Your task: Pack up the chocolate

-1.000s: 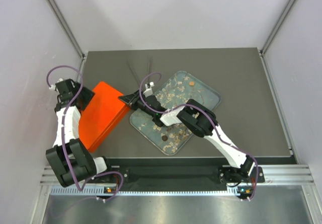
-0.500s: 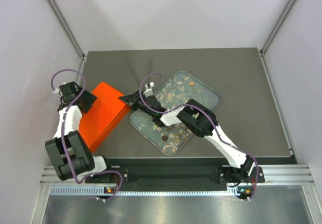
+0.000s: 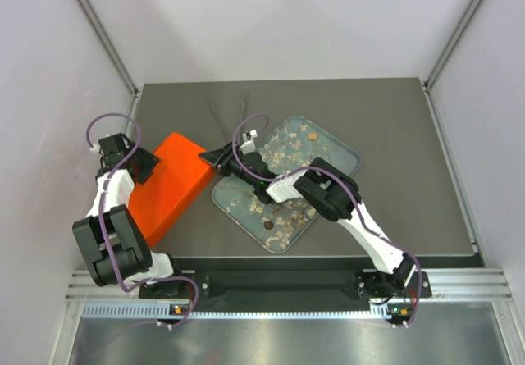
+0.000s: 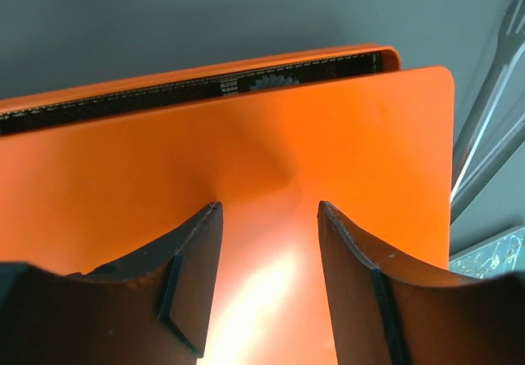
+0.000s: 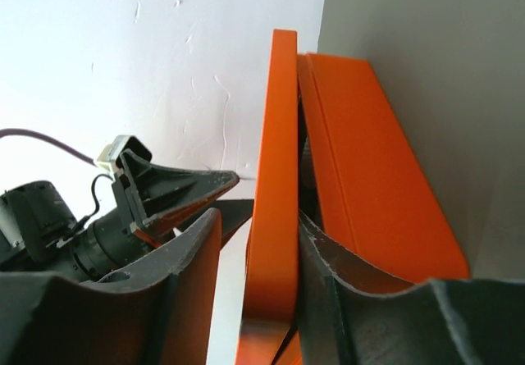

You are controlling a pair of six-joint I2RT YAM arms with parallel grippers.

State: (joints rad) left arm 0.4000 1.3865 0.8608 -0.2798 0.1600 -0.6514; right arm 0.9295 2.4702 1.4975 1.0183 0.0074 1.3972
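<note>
An orange box (image 3: 168, 186) lies at the table's left, its lid (image 5: 273, 176) raised slightly off the base (image 5: 369, 176). My right gripper (image 3: 215, 158) is at the box's right corner; its open jaws (image 5: 259, 216) straddle the lid's edge, with a gap on the left side. My left gripper (image 3: 141, 164) is open just over the lid (image 4: 269, 209), holding nothing. A caramel-brown square chocolate (image 3: 311, 135) and a dark brown round one (image 3: 268, 225) lie on the blue-green tray (image 3: 344, 158). A dark fluted cup (image 4: 267, 82) shows in the slit under the lid.
A pale floral pattern covers the blue-green tray. Metal tongs (image 3: 230, 115) lie behind the box and also show in the left wrist view (image 4: 492, 119). White enclosure walls stand close on the left and right. The tray's corner (image 4: 492, 250) lies near the box.
My left gripper has moved down, onto the box's left side. My right gripper has shifted slightly back and right at the box's corner. The box's right corner has moved with it.
</note>
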